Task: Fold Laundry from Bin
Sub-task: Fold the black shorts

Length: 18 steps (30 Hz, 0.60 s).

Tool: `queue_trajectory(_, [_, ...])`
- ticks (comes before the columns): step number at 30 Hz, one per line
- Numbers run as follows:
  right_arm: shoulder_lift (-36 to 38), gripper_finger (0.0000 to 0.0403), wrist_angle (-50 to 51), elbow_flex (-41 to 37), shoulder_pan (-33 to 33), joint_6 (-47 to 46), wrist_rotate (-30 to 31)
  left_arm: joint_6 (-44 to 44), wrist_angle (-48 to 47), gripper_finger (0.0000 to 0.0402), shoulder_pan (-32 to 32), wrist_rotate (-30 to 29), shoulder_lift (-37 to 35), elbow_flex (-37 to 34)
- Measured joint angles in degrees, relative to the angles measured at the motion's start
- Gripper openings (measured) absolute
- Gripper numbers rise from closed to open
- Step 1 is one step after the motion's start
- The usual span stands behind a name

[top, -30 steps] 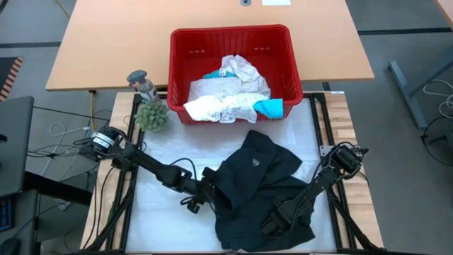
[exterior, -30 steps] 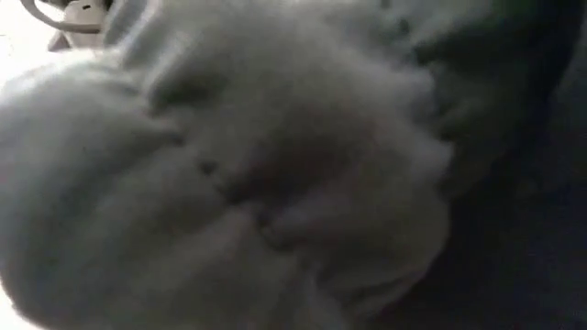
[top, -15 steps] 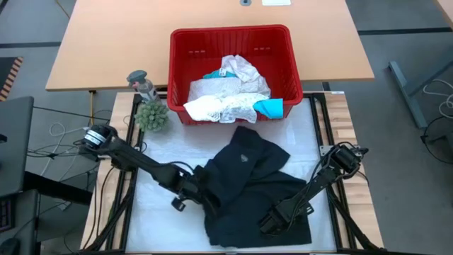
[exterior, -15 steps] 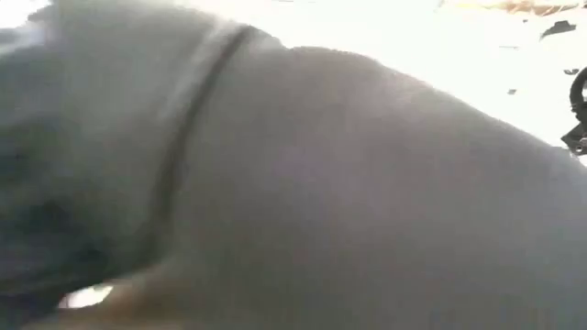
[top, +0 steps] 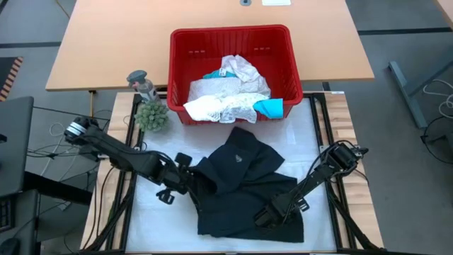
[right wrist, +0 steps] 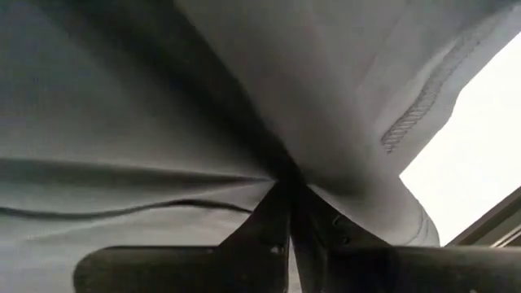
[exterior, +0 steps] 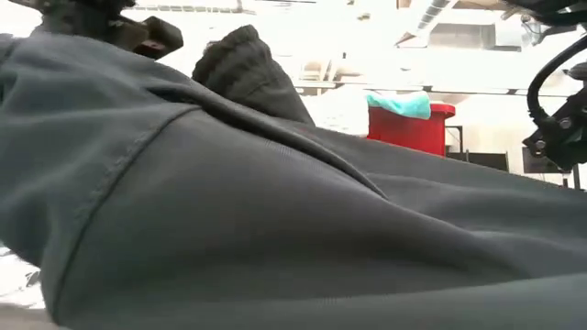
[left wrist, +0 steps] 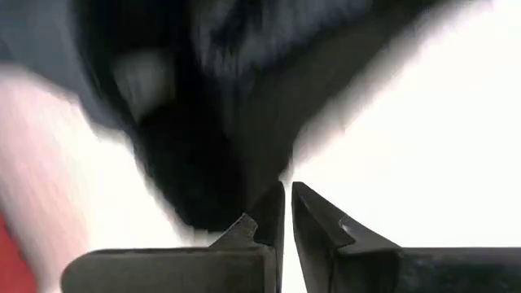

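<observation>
The black garment point(top: 244, 188) lies crumpled on the white mat point(top: 166, 227), near the table's near edge. It fills the lower part of the low view point(exterior: 275, 229). My left gripper point(top: 187, 176) is shut at the garment's left edge. My right gripper point(top: 271, 212) is shut on its near right part. The red bin point(top: 230, 34) stands at the far side of the mat and holds white lacy cloths point(top: 226, 99) and a teal one point(top: 270, 108). My left gripper points nearly straight down at the black garment's left edge point(left wrist: 244, 195). The cloth reaches its fingertips, but the view is blurred, so the hold itself cannot be told. My right gripper pinches a gathered fold of the black garment point(right wrist: 281, 167) between its two fingers, close to a stitched hem point(right wrist: 423, 106). Creases run out from the fingertips. The garment's bulk lies on the mat.
A small green plant point(top: 152, 115) and a spray bottle point(top: 142, 85) stand left of the bin. A wooden table point(top: 106, 42) lies beyond it. Bare mat shows left of the garment and along the near edge. Cables point(top: 56, 142) trail at the left.
The left gripper has gone toward the table's left edge, and also a little toward the far edge. The black garment has slid left along the mat with it. It has spread slightly wider and has dropped back from the low camera.
</observation>
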State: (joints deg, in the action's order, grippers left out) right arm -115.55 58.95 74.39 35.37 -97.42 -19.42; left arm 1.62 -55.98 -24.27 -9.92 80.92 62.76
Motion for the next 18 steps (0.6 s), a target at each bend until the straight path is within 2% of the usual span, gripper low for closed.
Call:
queue_trajectory(5, [0.0, 0.0033, 0.03, 0.0, -0.32, 0.43, 0.07, 4.64, -8.22, 0.004, -0.41, 2.26, -2.22, -0.09])
queue_trajectory(11, [0.0, 0.0033, 0.12, 0.0, -0.28, 0.47, 0.81, 7.79, -8.97, 0.0044, -0.77, 6.53, -2.75, -0.1])
queue_trajectory(13, [0.02, 0.0033, 0.14, 0.0, -0.26, 0.56, 1.18, 9.77, -2.84, 0.0045, -1.48, 6.98, -2.77, -0.14])
queue_trajectory(16, [0.02, 0.0033, 0.16, 0.0, -0.26, 0.64, 1.31, 10.11, 16.81, 0.0044, -4.92, 8.56, -2.75, -1.45])
queue_trajectory(18, [0.02, 0.0033, 0.14, 0.0, -0.26, 0.62, 1.33, 9.04, 29.72, 0.0041, -8.26, 6.17, -2.57, -3.17])
